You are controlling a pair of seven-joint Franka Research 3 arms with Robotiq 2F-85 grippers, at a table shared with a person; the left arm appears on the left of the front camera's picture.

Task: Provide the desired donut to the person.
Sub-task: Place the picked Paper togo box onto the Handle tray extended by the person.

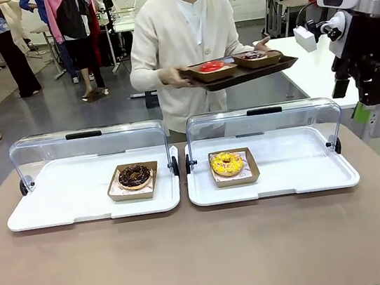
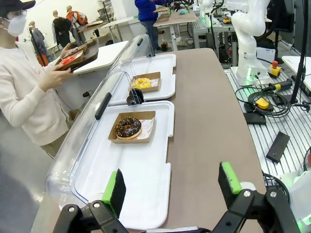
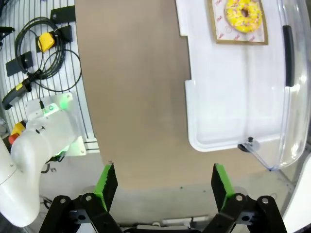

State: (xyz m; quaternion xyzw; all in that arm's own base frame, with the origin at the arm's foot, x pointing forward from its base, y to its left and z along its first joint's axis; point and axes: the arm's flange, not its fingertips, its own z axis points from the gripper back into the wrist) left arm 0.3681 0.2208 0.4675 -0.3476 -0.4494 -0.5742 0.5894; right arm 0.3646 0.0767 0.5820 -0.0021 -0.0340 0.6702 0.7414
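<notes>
At the left of the front view, a white tray (image 1: 58, 210) with its clear domed lid (image 1: 88, 146) swung up sits on the brown surface (image 1: 206, 254); a chocolate donut (image 1: 134, 176) in a brown paper boat lies at the tray's right end. Just right of it, a second white tray (image 1: 300, 169), its lid (image 1: 265, 123) also raised, carries a yellow sprinkled donut (image 1: 227, 163) at its left end. The raised lids stand between the donuts and the person (image 1: 187, 44) at top centre, who holds a dark serving tray (image 1: 237, 73) with a red donut (image 1: 212, 66) and a dark donut (image 1: 256, 55) in boats. At upper right the right arm hangs above the surface's edge.

In the left wrist view the left end effector (image 2: 171, 187) is spread wide and empty over the near tray's end. In the right wrist view the right end effector (image 3: 165, 187) is likewise wide and empty above bare surface beside the yellow donut's tray.
</notes>
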